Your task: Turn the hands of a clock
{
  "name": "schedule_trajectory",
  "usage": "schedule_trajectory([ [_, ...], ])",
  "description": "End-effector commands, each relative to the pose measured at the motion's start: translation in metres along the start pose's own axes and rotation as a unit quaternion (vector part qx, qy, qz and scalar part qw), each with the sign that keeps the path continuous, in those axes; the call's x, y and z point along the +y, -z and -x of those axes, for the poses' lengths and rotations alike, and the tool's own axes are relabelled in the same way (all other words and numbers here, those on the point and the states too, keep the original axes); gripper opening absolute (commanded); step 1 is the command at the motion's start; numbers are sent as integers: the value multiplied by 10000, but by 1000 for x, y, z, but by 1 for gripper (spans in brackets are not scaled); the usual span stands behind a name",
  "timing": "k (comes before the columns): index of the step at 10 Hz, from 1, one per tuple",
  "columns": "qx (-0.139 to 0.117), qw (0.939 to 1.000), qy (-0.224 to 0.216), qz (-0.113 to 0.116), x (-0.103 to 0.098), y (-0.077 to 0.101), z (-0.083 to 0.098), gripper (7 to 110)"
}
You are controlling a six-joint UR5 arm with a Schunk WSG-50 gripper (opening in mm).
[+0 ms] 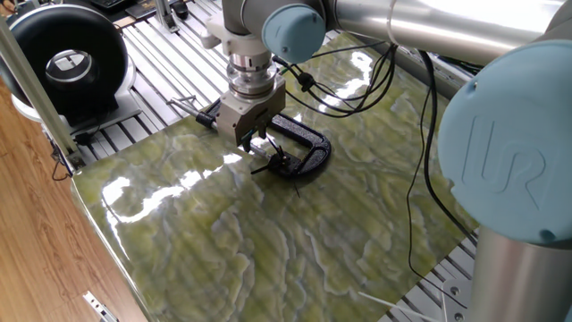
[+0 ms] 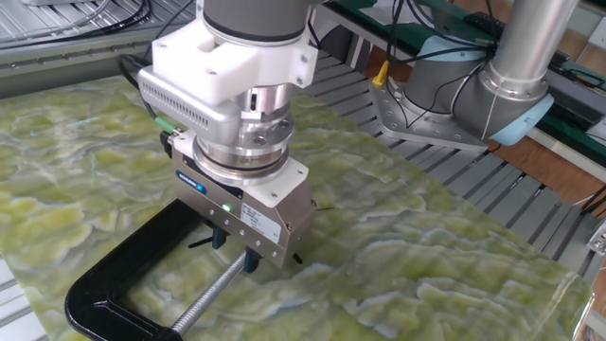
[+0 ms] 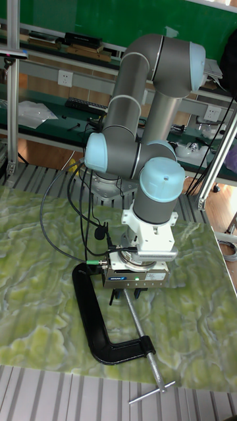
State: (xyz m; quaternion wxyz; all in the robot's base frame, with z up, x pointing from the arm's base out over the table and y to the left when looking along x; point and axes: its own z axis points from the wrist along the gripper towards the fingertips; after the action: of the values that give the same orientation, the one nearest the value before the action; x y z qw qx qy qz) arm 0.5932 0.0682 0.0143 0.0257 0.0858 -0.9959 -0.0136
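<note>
Over the black C-clamp point(image 2: 114, 294), the hand point(image 2: 234, 254) hangs, fingers slightly parted around the screw rod point(image 2: 210, 296), gripping nothing.

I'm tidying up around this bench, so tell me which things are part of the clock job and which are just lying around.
Part of the job:
clock hands
black clamp holding them
gripper

Just lying about:
black round device
loose cables

Embossed letters "UR" read on the large pale-blue round joint cap point(image 1: 509, 161) of the silver robot arm, nearest the camera in one fixed view. A small blue label point(image 2: 192, 182) sits on the silver gripper body in the other fixed view; its lettering is too small to read. No other legible markings.
</note>
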Motion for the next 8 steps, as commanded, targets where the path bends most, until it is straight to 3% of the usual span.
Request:
schedule_trajectory([
  [1,9,10000,38,54,-5,2,-1,44],
  [8,171,9996,209,-94,-20,2,-8,44],
])
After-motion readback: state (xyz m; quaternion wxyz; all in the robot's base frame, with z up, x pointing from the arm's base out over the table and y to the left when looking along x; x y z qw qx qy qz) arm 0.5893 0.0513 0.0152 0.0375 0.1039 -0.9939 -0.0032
